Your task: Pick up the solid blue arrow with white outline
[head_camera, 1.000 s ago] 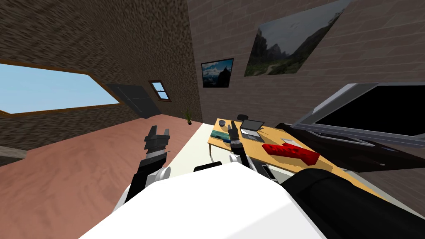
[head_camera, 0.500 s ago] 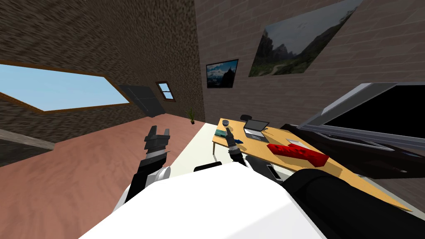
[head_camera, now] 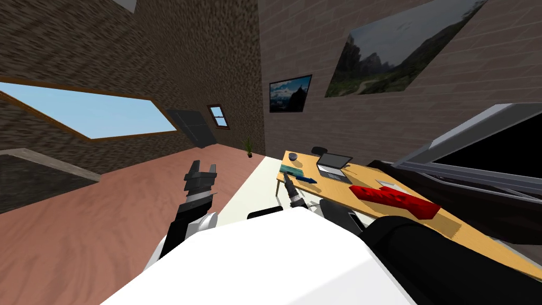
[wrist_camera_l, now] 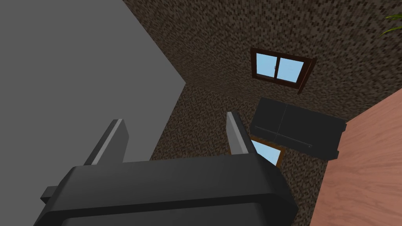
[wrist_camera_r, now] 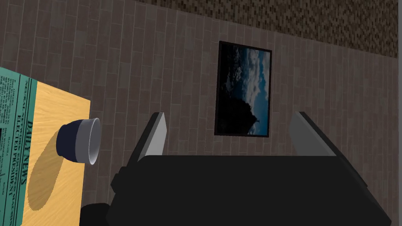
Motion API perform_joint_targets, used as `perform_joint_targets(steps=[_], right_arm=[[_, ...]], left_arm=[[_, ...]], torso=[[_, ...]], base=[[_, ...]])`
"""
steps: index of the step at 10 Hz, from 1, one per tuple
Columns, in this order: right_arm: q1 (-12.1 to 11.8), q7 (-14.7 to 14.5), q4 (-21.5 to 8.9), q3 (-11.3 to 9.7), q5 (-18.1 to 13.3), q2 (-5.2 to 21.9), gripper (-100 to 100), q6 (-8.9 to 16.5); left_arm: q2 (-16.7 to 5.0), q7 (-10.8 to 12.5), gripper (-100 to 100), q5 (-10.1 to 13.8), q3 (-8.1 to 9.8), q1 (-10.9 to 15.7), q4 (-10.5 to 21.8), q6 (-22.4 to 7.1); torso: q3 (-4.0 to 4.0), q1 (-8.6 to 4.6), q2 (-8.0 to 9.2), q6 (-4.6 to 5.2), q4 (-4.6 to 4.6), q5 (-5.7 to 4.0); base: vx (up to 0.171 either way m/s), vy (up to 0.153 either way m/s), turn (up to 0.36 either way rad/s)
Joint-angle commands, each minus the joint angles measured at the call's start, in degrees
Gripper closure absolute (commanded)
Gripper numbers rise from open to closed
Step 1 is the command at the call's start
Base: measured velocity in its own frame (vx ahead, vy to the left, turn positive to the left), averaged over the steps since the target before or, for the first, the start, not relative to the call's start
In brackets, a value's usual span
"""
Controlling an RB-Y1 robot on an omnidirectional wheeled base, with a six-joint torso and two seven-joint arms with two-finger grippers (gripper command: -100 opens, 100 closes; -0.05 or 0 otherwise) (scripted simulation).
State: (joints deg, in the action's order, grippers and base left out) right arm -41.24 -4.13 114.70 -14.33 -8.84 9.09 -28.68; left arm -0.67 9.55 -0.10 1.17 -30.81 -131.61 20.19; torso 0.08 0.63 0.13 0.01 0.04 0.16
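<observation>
Both claws open, nothing held. Right gripper point(head_camera: 286, 176) sits at the near end of the wooden table point(head_camera: 336, 191), fingers spread wide. Blue arrow point(head_camera: 307, 180) lies flat on the tabletop just beside that claw, off to its right and slightly ahead, by the near edge of the newspaper point(head_camera: 292, 169). Its long axis looks to run away from the claw toward the laptop point(head_camera: 333, 165) side, so I judge the grab needs a sideways shift plus a wrist roll to straddle the short width. Right arm is clearly nearer; left gripper point(head_camera: 204, 167) hangs over the floor, well apart. Head view gives me the arrow, too small to check its outline. Right wrist camera looks along the table to the bowl point(wrist_camera_r: 78, 141) and newsprint, aimed past the target.
</observation>
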Motion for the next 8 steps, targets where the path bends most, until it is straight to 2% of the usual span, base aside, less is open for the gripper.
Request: perform_joint_targets(steps=[1, 2, 4, 5, 6, 7, 8], right_arm=[[-1.86, 0.40, -2.41, -1.18, -0.77, 2.36, -100, 0.19], [-1.86, 0.40, -2.41, -1.18, -0.77, 2.36, -100, 0.19], [-5.14, 0.14, -6.77, -3.99, -2.62, 5.69, -100, -0.21], [-5.14, 0.14, -7.25, -3.99, -2.62, 6.15, -100, -0.21], [-6.73, -0.08, -9.71, -5.40, -3.60, 8.28, -100, -0.37], [-6.73, -0.08, -9.85, -5.40, -3.60, 8.28, -100, -0.37], [-8.25, -0.37, -12.56, -6.80, -4.61, 10.54, -100, -0.49]], left_arm=[[0.00, 0.00, 0, 0.00, 0.00, 0.00, 0.00, 0.00], [0.00, 0.00, 0, 0.00, 0.00, 0.00, 0.00, 0.00], [-0.01, 0.00, 0, 0.00, 0.00, 0.00, 0.00, 0.00], [0.00, 0.00, 0, 0.00, 0.00, 0.00, 0.00, 0.00], [0.00, 0.00, 0, 0.00, 0.00, 0.00, 0.00, 0.00], [-0.01, 0.00, 0, 0.00, 0.00, 0.00, 0.00, 0.00], [-0.01, 0.00, 0, 0.00, 0.01, 0.00, 0.00, 0.00]], torso=[[0.00, 0.00, 0.00, 0.00, 0.00, 0.00], [-0.05, -0.06, -0.08, -0.02, -0.02, -0.03], [-0.02, -0.27, -0.02, -0.02, -0.01, -0.07], [0.00, 0.00, 0.00, -0.02, 0.00, -0.02], [-0.02, -0.13, -0.04, 0.01, -0.01, -0.02], [-0.04, -0.23, -0.07, -0.02, -0.01, -0.06], [-0.04, -0.34, -0.06, 0.00, -0.01, -0.07]], base=[[0.008, 0.150, 0.078], [0.005, 0.105, 0.051], [-0.016, 0.142, 0.143], [0.004, 0.140, 0.041], [0.006, 0.112, 0.095], [0.003, 0.080, 0.058], [0.018, 0.085, 0.123]])
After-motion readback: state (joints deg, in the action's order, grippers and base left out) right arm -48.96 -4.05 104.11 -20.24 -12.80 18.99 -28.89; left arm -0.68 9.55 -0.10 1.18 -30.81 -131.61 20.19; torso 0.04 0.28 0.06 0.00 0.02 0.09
